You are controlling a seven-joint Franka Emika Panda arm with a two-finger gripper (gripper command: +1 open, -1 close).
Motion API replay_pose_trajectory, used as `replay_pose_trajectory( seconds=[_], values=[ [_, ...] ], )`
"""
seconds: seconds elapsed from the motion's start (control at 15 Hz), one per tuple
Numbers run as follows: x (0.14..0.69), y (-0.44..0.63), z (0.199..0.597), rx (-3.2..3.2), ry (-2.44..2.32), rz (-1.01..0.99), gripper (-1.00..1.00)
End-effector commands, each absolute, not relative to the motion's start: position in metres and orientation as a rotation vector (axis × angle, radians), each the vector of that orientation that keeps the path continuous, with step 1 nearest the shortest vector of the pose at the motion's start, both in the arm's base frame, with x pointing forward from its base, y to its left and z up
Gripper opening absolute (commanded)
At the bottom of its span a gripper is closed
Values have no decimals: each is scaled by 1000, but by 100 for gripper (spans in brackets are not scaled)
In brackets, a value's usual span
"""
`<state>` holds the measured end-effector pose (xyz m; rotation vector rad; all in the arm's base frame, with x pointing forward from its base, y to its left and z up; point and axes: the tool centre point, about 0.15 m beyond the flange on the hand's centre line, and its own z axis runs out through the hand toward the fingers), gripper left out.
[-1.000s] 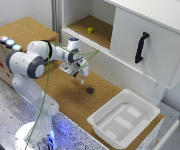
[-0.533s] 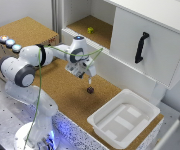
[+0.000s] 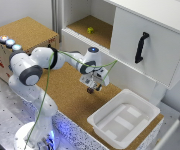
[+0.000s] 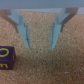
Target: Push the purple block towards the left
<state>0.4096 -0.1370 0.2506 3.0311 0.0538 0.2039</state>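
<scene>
Cork-topped table [image 3: 65, 95] under everything, speckled grain close up in the wrist view. White cabinet [image 3: 140, 40] behind, black handle [image 3: 141, 47] on its door, open cork-lined shelf [image 3: 92, 27] beside it holding a small yellow-green object [image 3: 90, 30]. White plastic bin [image 3: 124, 120] near the exterior view's right. Cardboard box [image 3: 20, 42] at the left. Perforated metal base [image 3: 5, 115] below.

arm [image 3: 37, 67]: white, grey joints | green cable | wrist light: blue | jaws: pale blue

Even, bright indoor light with soft shadows; both views are blurry, the wrist view most of all.
</scene>
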Motion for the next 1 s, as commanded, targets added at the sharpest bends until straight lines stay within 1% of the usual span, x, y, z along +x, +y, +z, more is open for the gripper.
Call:
replay_pose_trajectory(
  seconds=[0.0, 0.27, 0.6, 0.93],
  values=[
    [416, -132, 212, 3063, 19, 147, -100],
    [407, -111, 205, 3080, 1, 125, -100],
    [395, -74, 210, 3115, 10, 136, -100],
    [381, -38, 213, 3137, 12, 103, -100]
  ],
)
